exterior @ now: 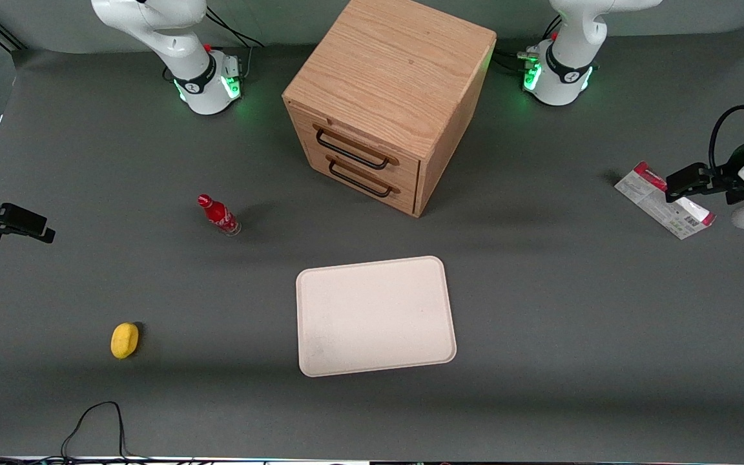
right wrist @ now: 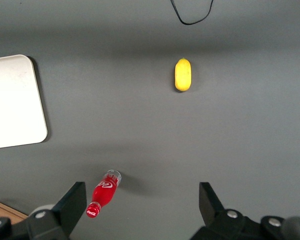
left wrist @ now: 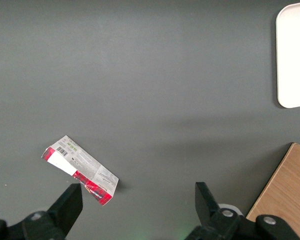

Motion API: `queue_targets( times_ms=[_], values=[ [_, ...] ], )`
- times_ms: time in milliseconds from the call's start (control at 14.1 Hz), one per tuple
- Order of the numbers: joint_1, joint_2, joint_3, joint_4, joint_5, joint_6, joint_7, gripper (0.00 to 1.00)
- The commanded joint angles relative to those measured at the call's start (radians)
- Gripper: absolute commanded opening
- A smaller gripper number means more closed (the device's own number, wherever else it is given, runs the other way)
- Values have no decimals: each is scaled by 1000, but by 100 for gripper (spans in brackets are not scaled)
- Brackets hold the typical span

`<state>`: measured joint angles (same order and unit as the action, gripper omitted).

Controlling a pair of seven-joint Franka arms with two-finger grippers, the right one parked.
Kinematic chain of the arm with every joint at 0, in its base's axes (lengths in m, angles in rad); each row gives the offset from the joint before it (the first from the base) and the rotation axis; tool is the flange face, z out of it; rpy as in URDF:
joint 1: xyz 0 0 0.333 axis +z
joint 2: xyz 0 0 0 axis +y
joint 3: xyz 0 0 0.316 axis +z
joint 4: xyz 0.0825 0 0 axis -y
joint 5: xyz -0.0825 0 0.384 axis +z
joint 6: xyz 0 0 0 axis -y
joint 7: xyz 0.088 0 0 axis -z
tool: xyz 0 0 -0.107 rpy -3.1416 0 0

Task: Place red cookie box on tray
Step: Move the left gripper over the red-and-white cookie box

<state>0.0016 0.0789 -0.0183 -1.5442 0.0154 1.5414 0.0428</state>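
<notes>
The red cookie box (exterior: 659, 201) lies flat on the grey table toward the working arm's end, whitish printed face up with red ends. My left gripper (exterior: 686, 182) hangs above it and hides part of it in the front view. In the left wrist view the gripper (left wrist: 137, 202) is open and holds nothing. There the red cookie box (left wrist: 80, 170) lies on the table close to one fingertip (left wrist: 69, 202), off the middle of the gap. The cream tray (exterior: 375, 315) rests mid-table, nearer the front camera than the cabinet, with nothing on it. Its edge, the tray (left wrist: 294, 55), also shows from the wrist.
A wooden drawer cabinet (exterior: 388, 103) with two black handles stands mid-table, farther from the front camera than the tray. A small red bottle (exterior: 218, 215) and a yellow lemon-like object (exterior: 124, 340) lie toward the parked arm's end. A black cable (exterior: 94, 420) loops at the table's near edge.
</notes>
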Motion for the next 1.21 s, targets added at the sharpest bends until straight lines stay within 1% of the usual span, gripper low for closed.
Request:
queue_targets(
  times_ms=[0,284,497,710,852,923,994,1135],
  values=[
    [-5,-25,4,-16,-14,-20,5,100],
    [0,-21,8,-2,-20,-44,-7,100],
    [8,-24,15,-8,-8,-81,0,100],
    [87,-56,17,-63,15,-70,15,100],
    [138,-124,17,-175,37,-9,86,100],
    [184,-180,17,-259,38,35,115,100],
    [231,-267,20,-398,43,118,171,100],
    [294,-339,20,-517,46,182,190,100]
  ],
)
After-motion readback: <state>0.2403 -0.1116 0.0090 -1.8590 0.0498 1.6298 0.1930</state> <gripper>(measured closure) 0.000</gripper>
